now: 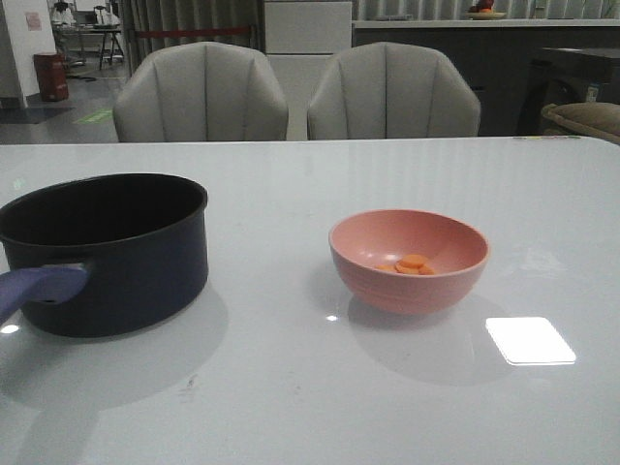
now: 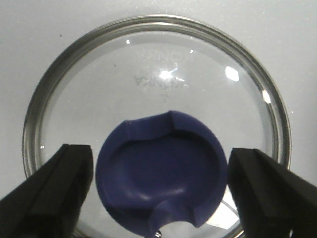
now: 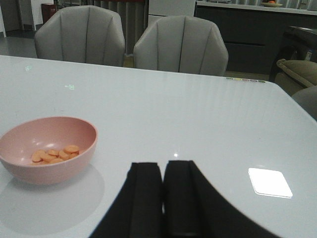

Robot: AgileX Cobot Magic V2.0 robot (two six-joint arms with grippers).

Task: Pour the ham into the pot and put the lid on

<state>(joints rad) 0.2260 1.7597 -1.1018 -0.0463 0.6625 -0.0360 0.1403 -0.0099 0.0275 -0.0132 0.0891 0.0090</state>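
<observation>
My left gripper (image 2: 158, 191) hangs spread around the lid (image 2: 153, 69) knob, grasping nothing; right gripper (image 3: 163, 198) clenched empty. Ham (image 1: 411, 263) sits loose in the bowl (image 1: 407, 286), so a fast tip risks overshooting the pot (image 1: 116, 262).

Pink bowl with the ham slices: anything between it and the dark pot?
Nothing visible. In the front view only bare white table separates the salmon-pink bowl, holding the orange ham slices, from the dark navy pot. The pot is uncovered.
</observation>
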